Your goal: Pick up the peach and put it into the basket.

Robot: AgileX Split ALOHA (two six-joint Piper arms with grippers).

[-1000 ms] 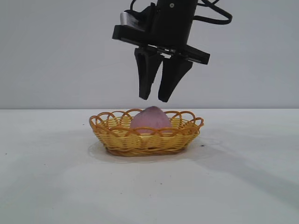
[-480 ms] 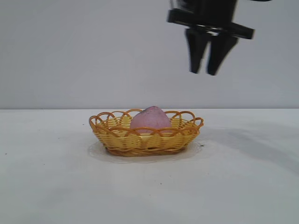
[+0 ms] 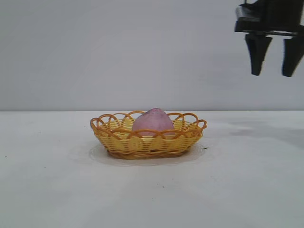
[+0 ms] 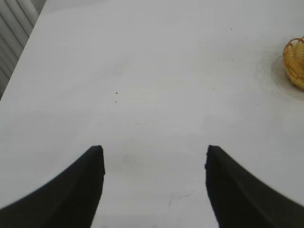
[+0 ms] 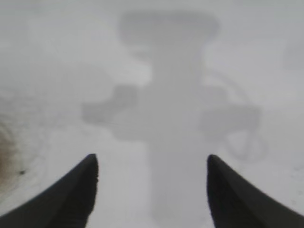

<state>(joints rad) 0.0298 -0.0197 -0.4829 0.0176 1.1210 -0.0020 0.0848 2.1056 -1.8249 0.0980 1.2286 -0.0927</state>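
The dusty-pink peach (image 3: 153,121) rests inside the yellow woven basket (image 3: 118,141) with an orange looped rim, at the middle of the white table. My right gripper (image 3: 272,72) hangs high at the upper right of the exterior view, well above and to the right of the basket, open with nothing between its fingers. The right wrist view has its two dark fingertips (image 5: 90,164) spread over bare table and the arm's shadow. My left gripper (image 4: 154,152) is open and empty over bare table, with the basket's edge (image 4: 295,59) far off to one side.
The white table (image 3: 57,190) spreads wide on all sides of the basket. A plain grey wall (image 3: 71,52) stands behind it. A ribbed grey panel (image 4: 12,28) borders the table's edge in the left wrist view.
My right gripper has risen from just above the peach and swung to the upper right, its fingers spreading wider. Peach and basket have stayed put.
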